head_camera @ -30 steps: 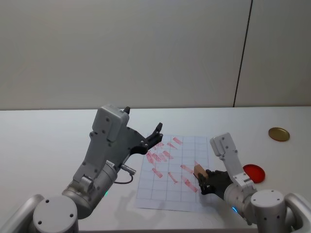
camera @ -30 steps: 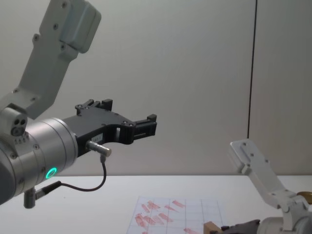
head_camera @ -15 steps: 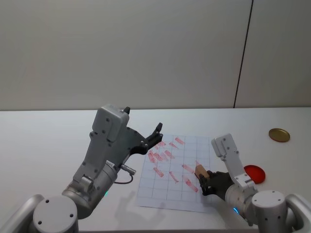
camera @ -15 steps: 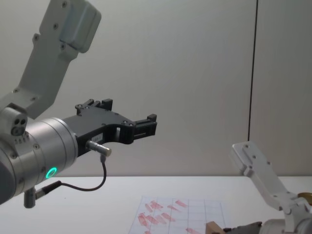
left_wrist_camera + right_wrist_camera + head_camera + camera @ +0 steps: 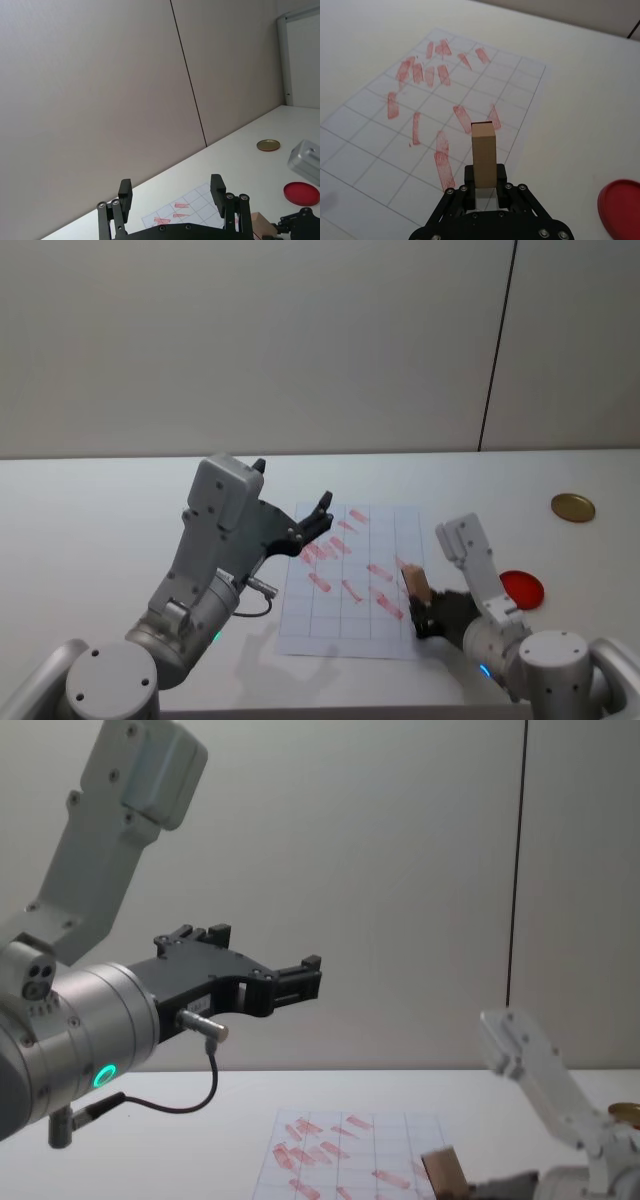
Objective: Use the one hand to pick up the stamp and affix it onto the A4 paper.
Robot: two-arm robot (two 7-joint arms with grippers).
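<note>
Since one second ago the stamp (image 5: 446, 1172) has come up a little in the chest view — more of the wooden block shows now above the lower edge, and it leans slightly. My right gripper (image 5: 484, 184) pinches it at one end between both fingers, so the block stands out straight past the fingertips. It is over the right side of the paper (image 5: 320, 635), near the right edge, beside two slanted red marks; whether its face touches the sheet I cannot tell. The paper lies flat on the white table (image 5: 100, 530), with many red marks on its far left part. To the right of my gripper, off the paper, lies the red ink pad (image 5: 521, 588), and farther back the brass disc (image 5: 573, 507). My left gripper (image 5: 171, 190) is held high over the left part of the paper — its fingers are spread apart and hold nothing
</note>
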